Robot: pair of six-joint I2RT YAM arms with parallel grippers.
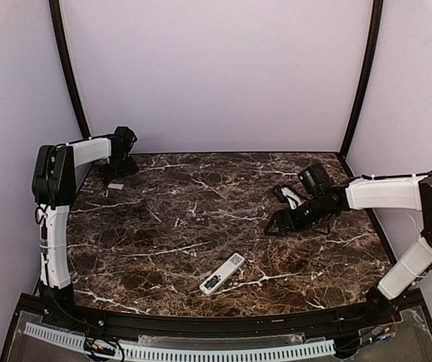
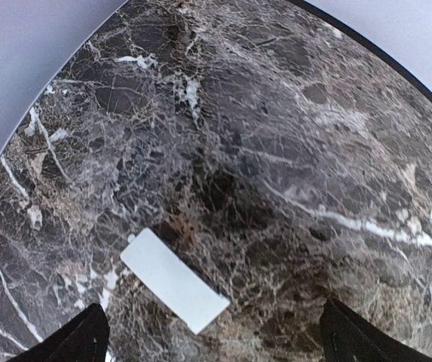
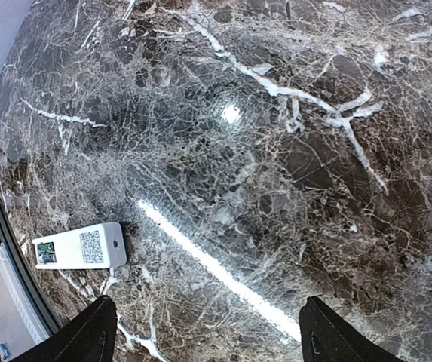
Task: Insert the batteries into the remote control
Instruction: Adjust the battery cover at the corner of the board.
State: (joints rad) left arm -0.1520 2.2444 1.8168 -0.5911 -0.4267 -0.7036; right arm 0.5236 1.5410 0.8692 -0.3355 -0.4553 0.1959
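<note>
Staging: remote control (image 1: 222, 273) lower centre, untouched.
Left gripper (image 2: 212, 343), right gripper (image 3: 204, 332) both spread, empty; next needs batteries, none visible.

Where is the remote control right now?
In the top view the remote control lies near the middle of the front edge of the table; the right wrist view shows it lower left, outside the right gripper.

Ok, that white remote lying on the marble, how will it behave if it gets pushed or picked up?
The remote control looks like a rigid plastic bar, so it should stay stiff when lifted. It lies flat and looks boxy, so rolling seems unlikely. On the glossy marble table it would probably slide or spin if pushed off-centre.
</note>
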